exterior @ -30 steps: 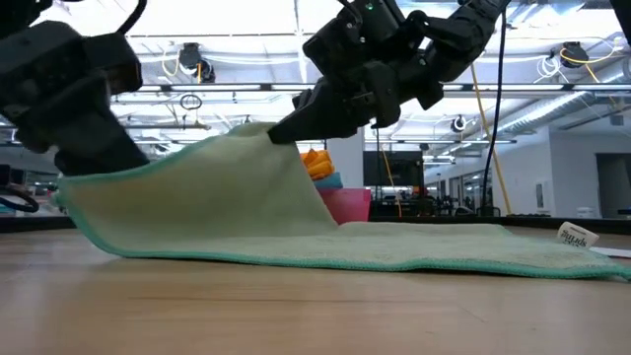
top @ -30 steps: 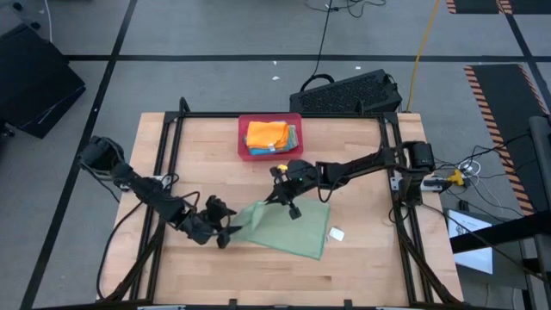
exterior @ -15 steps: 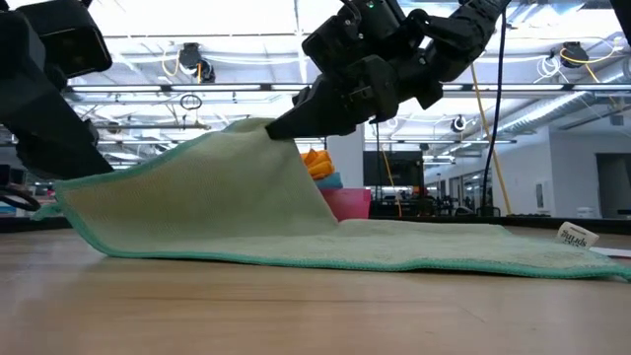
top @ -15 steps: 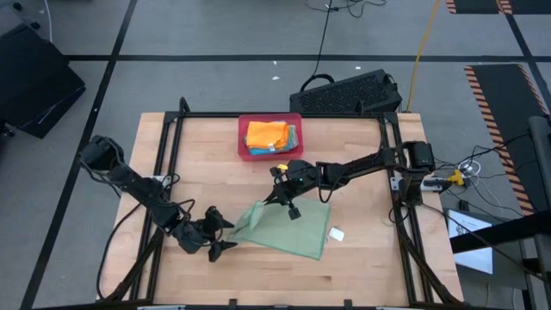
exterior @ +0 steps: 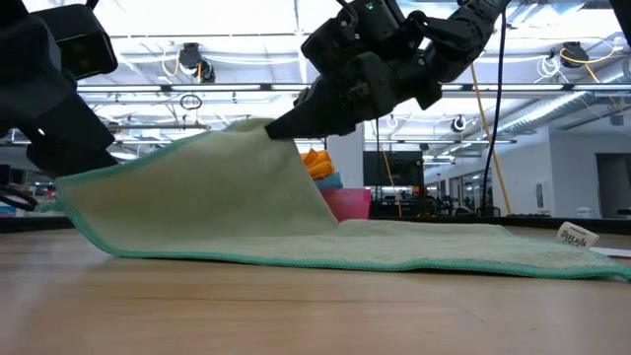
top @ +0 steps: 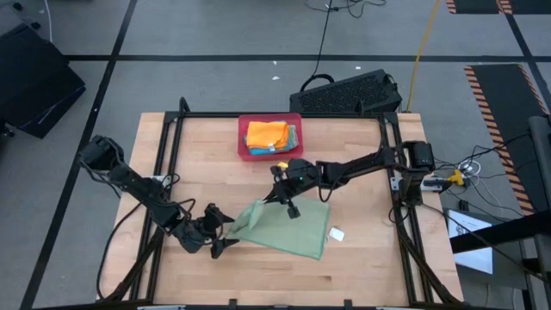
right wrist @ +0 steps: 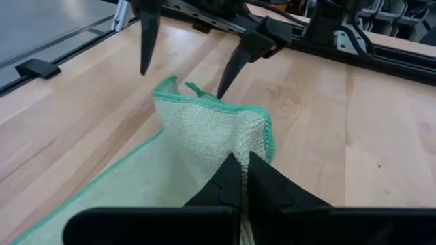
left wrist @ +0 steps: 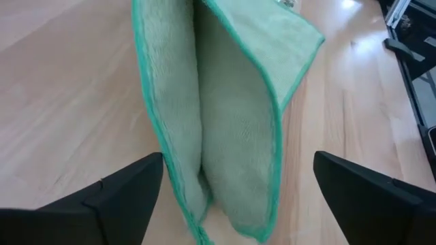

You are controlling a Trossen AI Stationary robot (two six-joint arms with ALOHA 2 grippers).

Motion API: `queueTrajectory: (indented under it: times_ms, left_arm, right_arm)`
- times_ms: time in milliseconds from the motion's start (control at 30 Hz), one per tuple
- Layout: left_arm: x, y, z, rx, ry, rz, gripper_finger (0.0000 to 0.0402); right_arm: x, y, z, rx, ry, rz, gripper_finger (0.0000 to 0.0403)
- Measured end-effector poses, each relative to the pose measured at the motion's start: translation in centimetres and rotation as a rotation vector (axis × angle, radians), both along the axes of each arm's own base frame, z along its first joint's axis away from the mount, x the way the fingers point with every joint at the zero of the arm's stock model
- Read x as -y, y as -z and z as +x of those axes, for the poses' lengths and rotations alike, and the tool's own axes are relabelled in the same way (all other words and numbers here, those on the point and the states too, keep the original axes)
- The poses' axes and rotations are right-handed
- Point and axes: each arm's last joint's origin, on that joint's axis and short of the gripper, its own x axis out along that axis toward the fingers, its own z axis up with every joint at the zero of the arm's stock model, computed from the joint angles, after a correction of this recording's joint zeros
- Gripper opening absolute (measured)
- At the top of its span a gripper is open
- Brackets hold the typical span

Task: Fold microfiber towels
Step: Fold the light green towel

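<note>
A light green microfiber towel (top: pixel 288 228) with a teal hem lies near the table's middle, partly doubled over. Its left part is raised in a tent (exterior: pixel 212 182). My right gripper (top: pixel 290 205) is shut on the towel's raised top. My left gripper (top: pixel 220 235) is open at the towel's left end. Its fingers (left wrist: pixel 129 194) stand on either side of the doubled end (left wrist: pixel 204 204), and I see no hold. The towel's right part (exterior: pixel 473 247) lies flat on the table, with a white tag (top: pixel 337 233) at its right corner. My right gripper pinches the towel's raised top edge (right wrist: pixel 228 146) between its two shut fingers, coming slanting down from the table's far right. The cloth there looks folded; how many layers I cannot tell. The towel hangs down from the fingers like a tent, its lower edges on the table.
A pink-red tray (top: pixel 243 138) stands at the table's far middle and holds orange (top: pixel 267 133), blue and green cloths. A black case (top: pixel 349 92) lies beyond the far edge. A dark frame (top: pixel 168 146) runs along the table's sides. Bare wood shows at the near side.
My left gripper has drawn back a little from the towel's left end toward the table's near left. The towel has kept its tented shape, held up by my right gripper, which has kept still.
</note>
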Motion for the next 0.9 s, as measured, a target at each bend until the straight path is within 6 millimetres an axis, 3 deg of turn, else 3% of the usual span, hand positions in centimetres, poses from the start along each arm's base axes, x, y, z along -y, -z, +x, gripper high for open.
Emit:
queueTrajectory:
  times_ms: [300, 467, 600, 800, 833, 900]
  left_arm:
    - [-0.1, 1.2, -0.1, -0.064, -0.031, 0.024, 0.037]
    - [-0.2, 2.2, 0.2, -0.092, -0.049, 0.034, 0.0328]
    - [-0.5, 2.5, 0.3, -0.091, -0.076, 0.057, 0.0245]
    - [-0.6, 2.5, 0.4, -0.083, -0.092, 0.062, 0.0047]
    - [-0.6, 2.5, 0.4, -0.09, -0.087, 0.053, 0.0025]
    - [-0.6, 2.6, 0.3, -0.104, -0.091, 0.038, 0.0016]
  right_arm:
    - [0.6, 0.0, 0.0, 0.0, 0.02, 0.006, 0.0]
    - [0.7, -0.1, 0.0, 0.005, 0.021, 0.006, 0.0]
    - [0.8, -0.1, 0.0, 0.005, 0.024, 0.006, 0.0002]
    - [0.9, -0.1, 0.0, 0.006, 0.026, 0.005, 0.0004]
    - [0.9, -0.1, 0.0, 0.006, 0.027, 0.006, 0.0004]
    - [0.9, -0.1, 0.0, 0.006, 0.026, 0.006, 0.0004]
